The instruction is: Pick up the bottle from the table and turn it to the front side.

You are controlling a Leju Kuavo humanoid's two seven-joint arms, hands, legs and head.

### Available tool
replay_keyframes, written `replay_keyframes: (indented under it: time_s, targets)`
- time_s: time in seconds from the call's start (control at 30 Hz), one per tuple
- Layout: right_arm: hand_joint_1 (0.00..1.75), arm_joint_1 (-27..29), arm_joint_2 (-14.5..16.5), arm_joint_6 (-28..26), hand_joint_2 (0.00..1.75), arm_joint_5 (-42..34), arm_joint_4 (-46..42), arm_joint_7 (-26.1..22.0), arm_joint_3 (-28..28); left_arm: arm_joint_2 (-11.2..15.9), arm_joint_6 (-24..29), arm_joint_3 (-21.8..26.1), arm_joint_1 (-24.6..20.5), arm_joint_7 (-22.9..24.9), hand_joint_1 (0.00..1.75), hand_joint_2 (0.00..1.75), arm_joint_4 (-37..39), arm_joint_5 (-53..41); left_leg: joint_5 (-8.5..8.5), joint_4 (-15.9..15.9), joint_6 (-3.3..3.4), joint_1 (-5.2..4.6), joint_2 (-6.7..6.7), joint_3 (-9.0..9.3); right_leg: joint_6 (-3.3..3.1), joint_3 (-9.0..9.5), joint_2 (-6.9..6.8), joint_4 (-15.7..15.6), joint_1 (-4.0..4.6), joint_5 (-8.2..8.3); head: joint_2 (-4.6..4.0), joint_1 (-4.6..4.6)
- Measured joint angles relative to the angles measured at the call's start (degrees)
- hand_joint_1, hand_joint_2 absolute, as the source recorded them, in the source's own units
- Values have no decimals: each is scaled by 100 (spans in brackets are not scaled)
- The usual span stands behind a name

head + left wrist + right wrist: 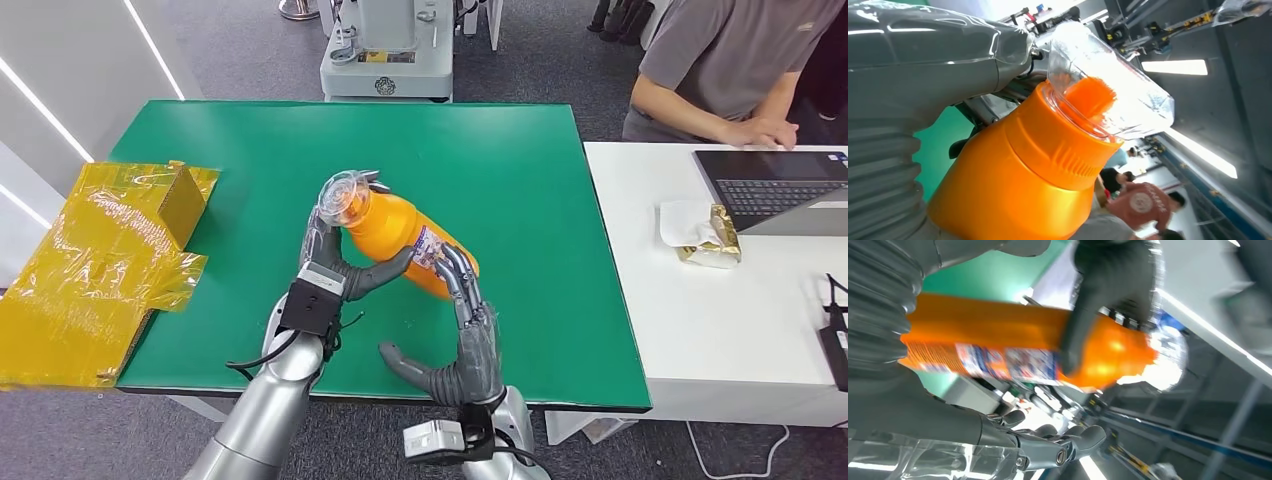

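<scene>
Bottle: the orange bottle (pixel 400 240) is off the green table (pixel 520 180), tilted, with its clear cap (pixel 345 197) pointing up and away towards the far left and its base down by the right hand. A printed label (pixel 428 243) shows on the side turned towards the robot's right.

Left hand: the left hand (pixel 335 262) is clamped on the bottle around its upper body, thumb across the near side and fingers behind, just below the cap.

Right hand: the right hand (pixel 470 335) has its fingers stretched up along the lower end of the bottle and touching it by the label, thumb spread wide and away. I'd call it propping rather than gripping; fingers apart, nothing held.

Stage: lifted and mid-turn, by my reading. Whether the label side counts as the front, I can't say.

Risk: the glossy body could slip in the left hand's grip if the right hand's push twists it faster than the grip allows; it would drop to the table and roll.

Hard to see: part of the bottle's lower body is hidden behind the right hand's fingers. The label print is too blurred in the right wrist view to read.

Around: yellow crinkled wrapping (pixel 100 265) lies at the table's left edge. A person (pixel 730 70) sits at a laptop (pixel 775 185) on the white table (pixel 720 330) to the right.
</scene>
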Motion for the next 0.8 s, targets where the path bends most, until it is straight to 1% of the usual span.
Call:
replay_keyframes:
  time_s: [0.1,0.17,0.23,0.33,0.4,0.43,0.57,0.67,0.8]
  targets:
    - [0,164,28,0,175,232,-384,-20,13,78,243,74,-71,85,175,175,27,-267,0,-1,0,1,0,0,-1,0,0,0,1,-1,0,0]
    - [0,271,46,0,175,359,-593,-25,16,143,535,155,-155,120,175,175,61,-477,0,-2,0,1,1,0,-1,-1,0,1,1,-2,0,1]
    - [0,359,66,0,175,506,-750,-25,13,207,1049,280,-226,81,175,175,80,-686,1,-3,-1,1,4,1,-2,-1,3,2,1,-1,0,1]
    - [0,436,113,0,175,638,-869,-24,6,318,2024,553,-332,-42,175,175,81,-1044,2,-3,-3,2,5,2,-2,0,4,4,2,-1,0,1]
    - [0,447,141,0,175,619,-883,-24,-2,453,2464,729,-431,-11,175,175,81,-1383,4,-3,-6,3,3,2,-3,0,2,5,2,-1,0,1]
    - [0,451,151,0,175,604,-883,-24,-8,535,2584,810,-485,45,175,175,81,-1569,5,-3,-8,3,3,2,-3,0,3,5,2,0,0,1]
    - [0,469,171,0,175,574,-887,-25,-43,883,2687,1117,-725,537,175,175,103,-2514,8,-3,-11,3,4,3,-4,0,3,6,2,0,0,1]
    - [0,490,178,0,175,547,-911,-25,-78,1107,2690,1413,-917,955,175,175,166,-3445,8,-3,-12,3,5,3,-4,0,7,7,2,1,0,2]
    - [0,509,183,0,175,497,-943,-25,-113,1400,2691,1868,-1180,1373,175,175,334,-4670,8,-3,-12,3,6,4,-4,-2,7,7,2,0,0,1]
